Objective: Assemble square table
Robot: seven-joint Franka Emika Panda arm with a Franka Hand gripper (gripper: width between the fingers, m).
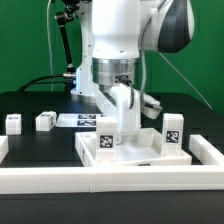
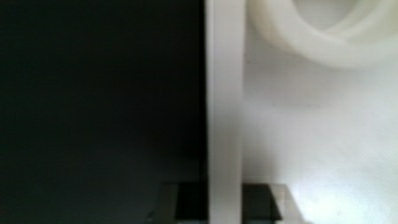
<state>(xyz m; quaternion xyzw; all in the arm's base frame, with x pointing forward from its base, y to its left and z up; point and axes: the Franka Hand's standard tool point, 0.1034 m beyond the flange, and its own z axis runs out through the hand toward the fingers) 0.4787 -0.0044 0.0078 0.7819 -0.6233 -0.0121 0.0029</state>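
The white square table top (image 1: 140,150) lies tray-like on the black table, with tags on its raised rim. My gripper (image 1: 119,122) reaches down onto its rim on the side farthest from the exterior camera. In the wrist view the white rim (image 2: 222,100) runs straight between my two dark fingers (image 2: 187,202), which press on it from both sides, so my gripper (image 2: 224,202) is shut on the rim. A round socket (image 2: 329,30) shows in the top's inner face. Two small white block legs (image 1: 13,122) (image 1: 45,120) lie at the exterior view's left.
White border rails (image 1: 110,180) run along the front and both sides of the work area. The marker board (image 1: 75,119) lies flat to the right of the legs. The arm's base and cables stand at the back.
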